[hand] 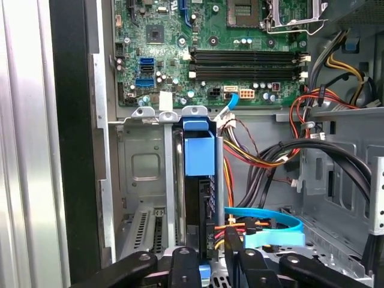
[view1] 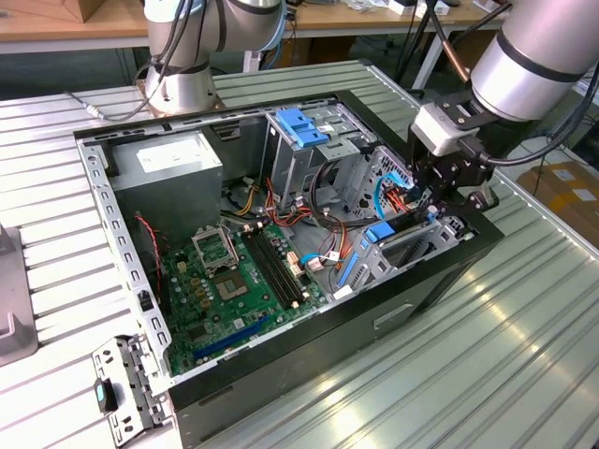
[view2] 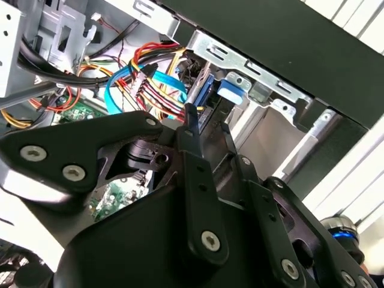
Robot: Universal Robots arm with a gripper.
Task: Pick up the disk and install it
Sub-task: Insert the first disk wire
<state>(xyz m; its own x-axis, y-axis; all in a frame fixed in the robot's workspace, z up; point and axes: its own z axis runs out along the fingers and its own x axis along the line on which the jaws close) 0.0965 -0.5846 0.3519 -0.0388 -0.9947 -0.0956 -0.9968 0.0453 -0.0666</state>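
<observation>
The disk point(hand: 199, 180) is seated upright in the drive bay of the computer case point(view1: 449, 271). The gripper point(hand: 211, 255) is positioned at its end, fingers narrowly parted, grip unclear.

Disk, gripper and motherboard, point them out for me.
disk point(hand: 198, 153): first wrist view, blue carrier face.
gripper point(hand: 211, 264): first wrist view, between the fingertips.
motherboard point(view1: 229, 285): exterior view, green board near the processor.
</observation>
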